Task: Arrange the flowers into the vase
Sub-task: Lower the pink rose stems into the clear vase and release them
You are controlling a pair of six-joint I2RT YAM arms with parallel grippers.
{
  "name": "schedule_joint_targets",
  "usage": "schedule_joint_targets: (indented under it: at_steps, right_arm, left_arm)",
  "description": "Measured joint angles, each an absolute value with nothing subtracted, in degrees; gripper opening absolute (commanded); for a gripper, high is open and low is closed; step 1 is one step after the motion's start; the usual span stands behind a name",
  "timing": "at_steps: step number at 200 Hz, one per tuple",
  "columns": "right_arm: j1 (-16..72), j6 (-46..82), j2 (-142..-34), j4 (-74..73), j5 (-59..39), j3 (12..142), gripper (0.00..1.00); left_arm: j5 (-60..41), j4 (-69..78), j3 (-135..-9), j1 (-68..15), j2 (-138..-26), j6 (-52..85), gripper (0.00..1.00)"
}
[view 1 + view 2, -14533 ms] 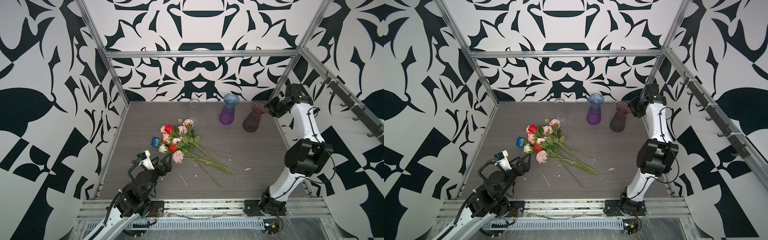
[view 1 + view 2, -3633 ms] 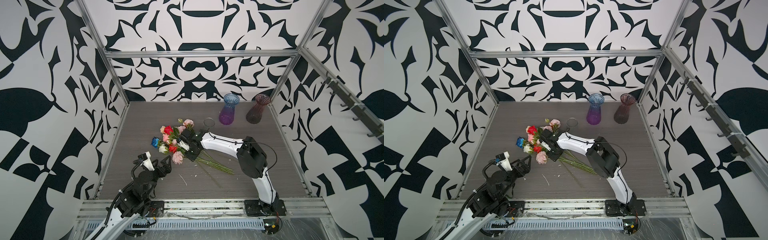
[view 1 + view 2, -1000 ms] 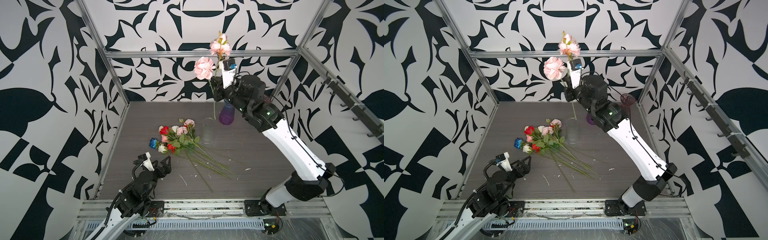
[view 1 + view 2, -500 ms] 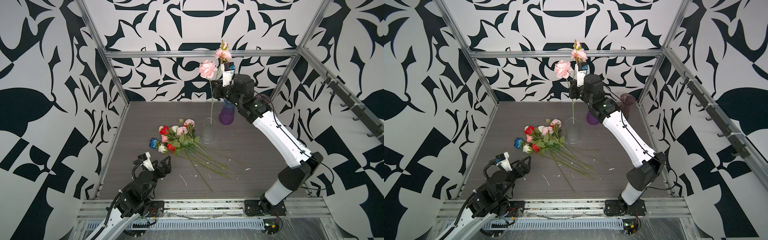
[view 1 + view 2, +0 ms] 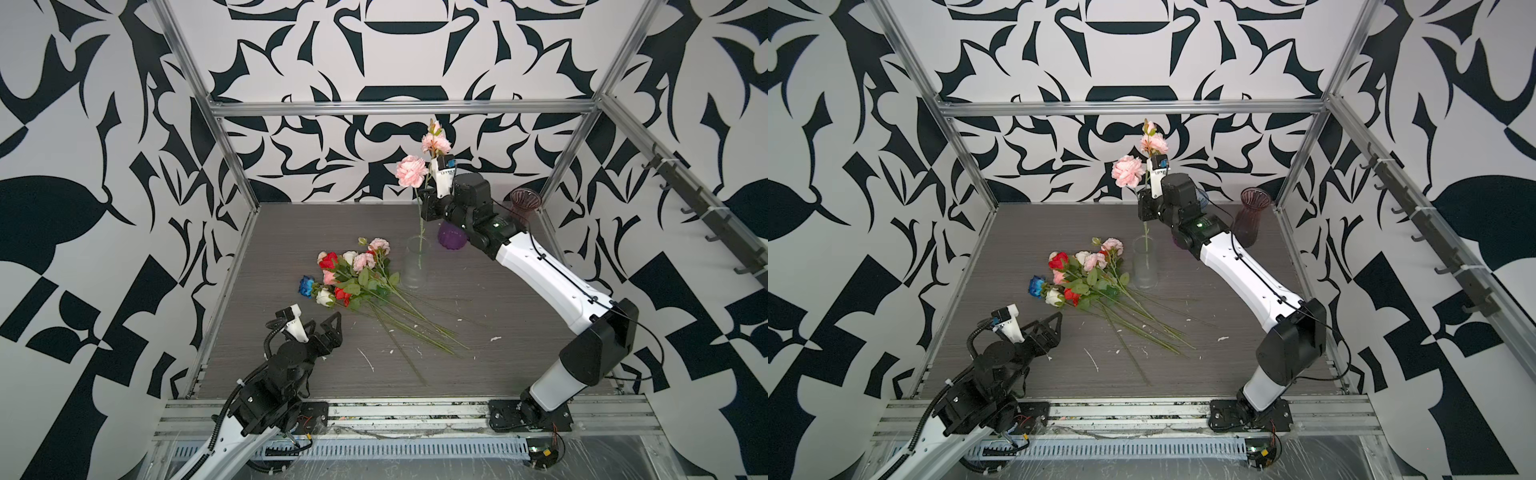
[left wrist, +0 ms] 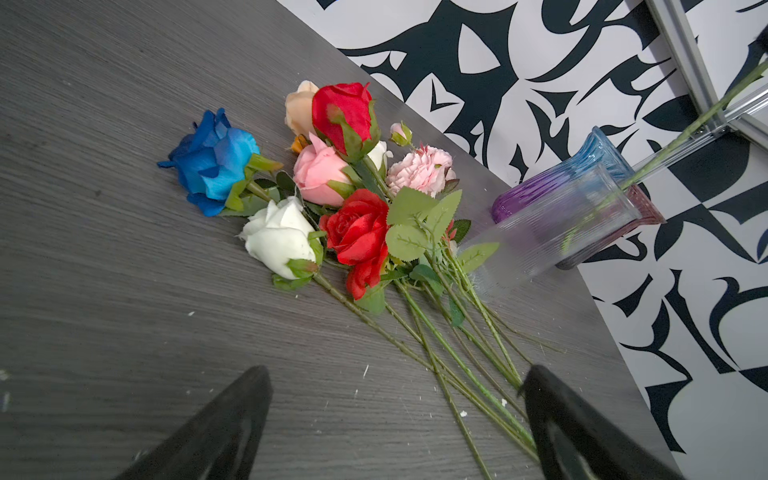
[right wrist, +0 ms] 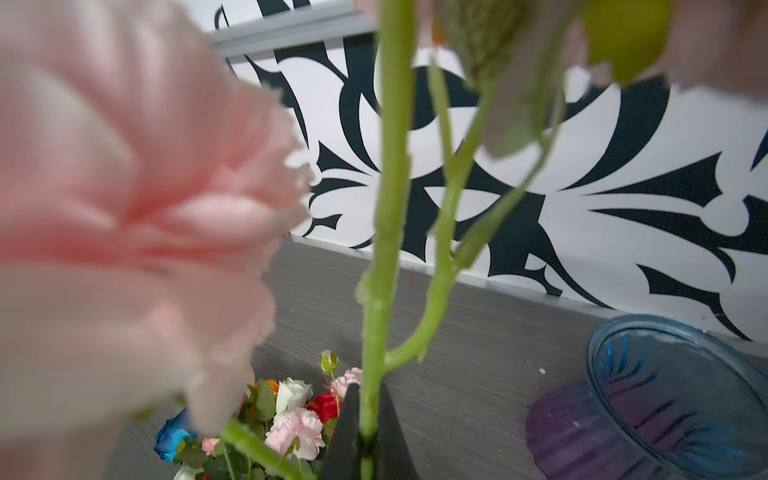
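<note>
A pink ruffled flower [image 5: 411, 170] [image 5: 1128, 171] with a second bloom on its branch stands upright over the clear glass vase [image 5: 414, 266] [image 5: 1145, 264]. The lower end of its green stem reaches down inside the vase. My right gripper [image 5: 424, 206] [image 5: 1144, 205] [image 7: 365, 440] is shut on that stem well above the vase rim. The other flowers [image 5: 353, 274] [image 5: 1084, 272] [image 6: 340, 183] lie in a pile on the table, left of the vase. My left gripper [image 5: 322, 328] [image 5: 1044, 328] [image 6: 397, 374] rests open and empty, near the flower heads.
A purple-blue vase [image 5: 451, 239] [image 6: 552, 178] [image 7: 665, 399] stands just behind the right wrist. A maroon vase [image 5: 524, 201] [image 5: 1252, 216] is in the back right corner. Small white flecks dot the grey table [image 5: 498, 365].
My right gripper has come down and slightly away from the camera with the pink flower, and the stem end has gone down into the clear vase. The left arm is unmoved.
</note>
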State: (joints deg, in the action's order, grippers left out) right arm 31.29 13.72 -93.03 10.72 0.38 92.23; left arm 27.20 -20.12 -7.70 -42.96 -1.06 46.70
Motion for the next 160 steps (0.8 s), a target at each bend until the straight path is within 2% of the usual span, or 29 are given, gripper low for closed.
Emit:
schedule_joint_targets:
  at_steps: [4,9,25,79,121,160]
  right_arm:
    - [31.3,13.7,-93.0,10.9,0.4,92.1,0.68]
    - [31.3,13.7,-93.0,11.0,0.4,92.1,0.74]
    - [31.3,13.7,-93.0,12.8,0.2,92.5,0.79]
    - [31.3,13.6,-91.8,18.7,-0.5,93.8,0.79]
    - [31.3,14.1,-82.4,20.1,-1.8,87.1,0.78]
    - [31.3,15.7,-70.0,21.0,-4.9,75.9,0.66]
  left_arm:
    - [27.2,-20.1,-7.7,-43.0,-1.1,46.7,0.99]
    - [27.2,-20.1,-7.7,-43.0,-1.1,46.7,0.99]
    - [27.2,-20.3,-7.7,-43.0,-1.1,46.7,0.99]
    - [27.2,-20.5,-7.7,-43.0,-1.1,46.7,0.99]
    - [27.3,-20.7,-7.7,-43.0,-1.1,47.2,0.99]
    - [26.6,-19.9,-7.9,-42.9,-1.3,48.0,0.99]
